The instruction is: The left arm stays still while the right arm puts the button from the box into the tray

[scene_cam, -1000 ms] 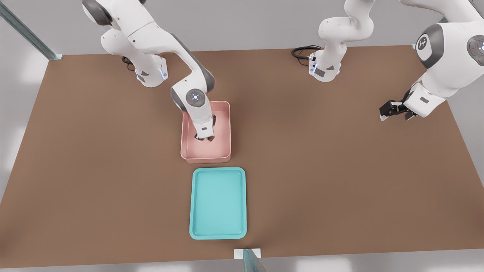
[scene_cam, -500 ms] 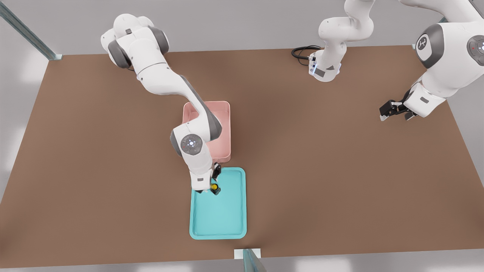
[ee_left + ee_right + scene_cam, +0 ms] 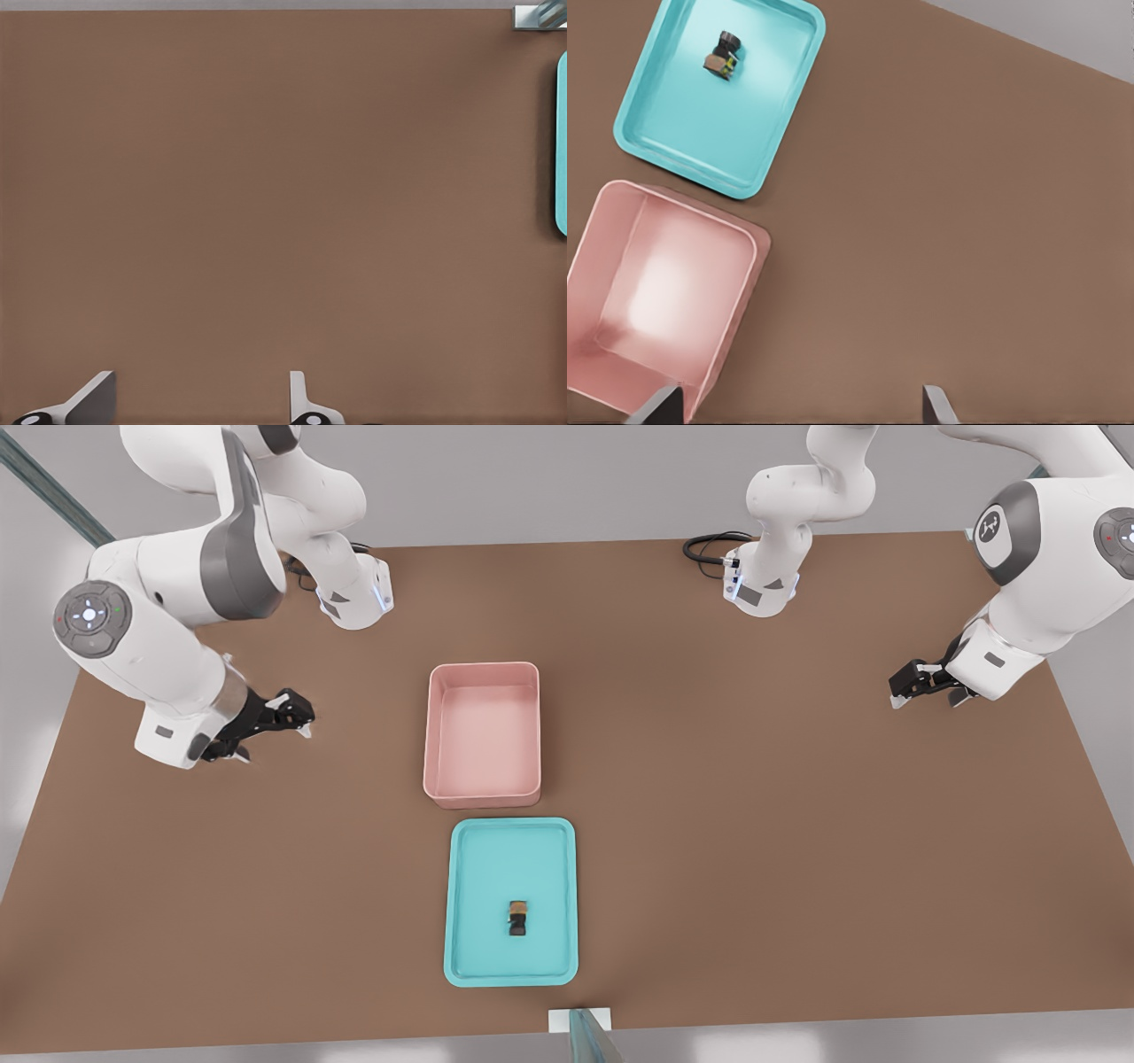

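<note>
The button (image 3: 518, 918) lies on its side inside the teal tray (image 3: 496, 859), near the middle, with nothing touching it. The pink box (image 3: 483, 669) stands just behind the tray and holds nothing. My gripper (image 3: 273, 731) hangs over bare table far toward the front view's left, well away from both containers. It is open, with nothing between its fingers. In the right wrist view the gripper (image 3: 802, 409) shows two widely spread fingertips, with the button (image 3: 722, 55) in the tray (image 3: 744, 115) and the box (image 3: 673, 292) beside it. A sliver of the tray (image 3: 562, 142) shows in the left wrist view.
The brown table (image 3: 753, 824) carries both arm bases at the back, with a black cable (image 3: 709, 545) by the one on the front view's right. A metal post (image 3: 586, 1035) stands at the near edge below the tray. The parked arm (image 3: 1019, 611) hangs at the front view's right.
The button was let go and now lies in the tray. My gripper opened, rose and swung away to the front view's left, clear of tray and box.
</note>
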